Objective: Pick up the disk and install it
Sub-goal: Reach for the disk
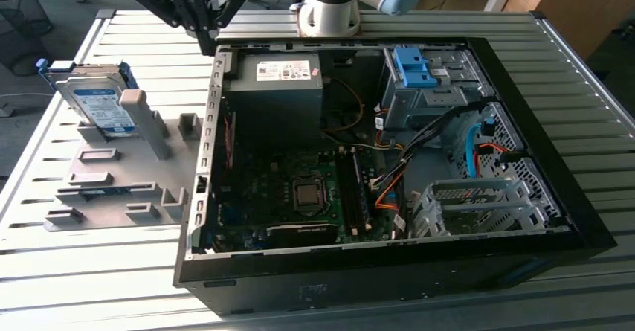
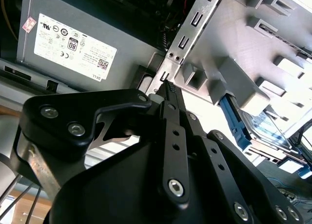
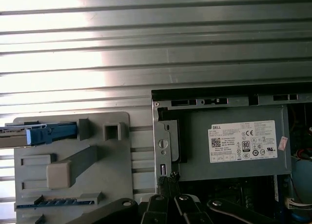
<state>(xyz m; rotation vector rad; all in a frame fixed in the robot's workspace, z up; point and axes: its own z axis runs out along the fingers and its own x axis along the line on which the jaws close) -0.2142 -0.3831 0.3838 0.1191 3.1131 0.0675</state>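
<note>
Hovers with the tool (image 1: 205, 41) over the far corner of the open computer case (image 1: 397, 280), on the exterior view's left, right above the case's metal wall. Presses the fingers together into one narrow tip, clamped on nothing. Points the tool (image 2: 168, 90), in the second wrist view, at the perforated case edge. Sets the tool (image 3: 167, 179), in the first wrist view, just over that same edge, beside the power supply (image 3: 229, 146).

Finds the disk (image 1: 97, 102) apart from the tool, further to the exterior view's left. Stands on edge there in a slot of the grey holder (image 1: 109, 190), tilted against an upright grey post, white-and-blue label facing outward, blue rails along its sides. Shows the disk (image 3: 29, 135) edge-on in the first wrist view, a thin silver strip with a blue rail, tucked into the holder's corner slot. Catches the disk (image 2: 234, 121) in the second wrist view beyond the holder's grey blocks, partly hidden.

Rests both holder and case on the ribbed metal tabletop (image 1: 89, 279), holder just beside the case wall. Holds, inside the case, the dark grey power supply with its white sticker near the tool, a bright blue bracket (image 1: 415, 67) toward the exterior view's right, a motherboard (image 1: 288, 190) in the middle and a metal drive cage (image 1: 476, 204) at the exterior view's lower right.
</note>
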